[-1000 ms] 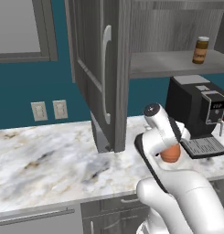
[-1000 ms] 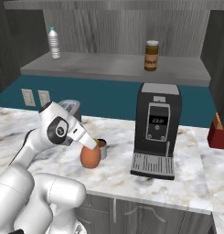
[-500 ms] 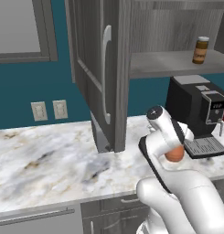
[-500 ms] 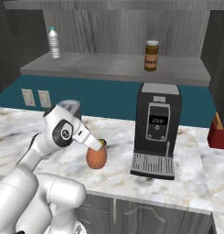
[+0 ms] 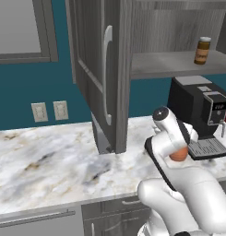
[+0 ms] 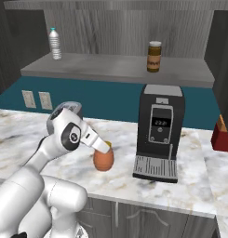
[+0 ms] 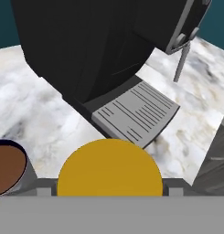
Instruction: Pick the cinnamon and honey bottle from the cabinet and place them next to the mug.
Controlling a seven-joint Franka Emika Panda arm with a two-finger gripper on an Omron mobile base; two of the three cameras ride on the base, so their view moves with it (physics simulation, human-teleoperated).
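End effector clamps the honey bottle, bulbous orange with a yellow lid; the mug's brown interior sits just beside it.

On a marble counter, the white robot arm's gripper grips the round orange honey bottle from above, just left of a black coffee machine. On the grey cabinet shelf above, a slim brown cinnamon jar stands upright to the right, a clear water bottle well apart to the left. Two wall outlets sit on the teal wall behind.
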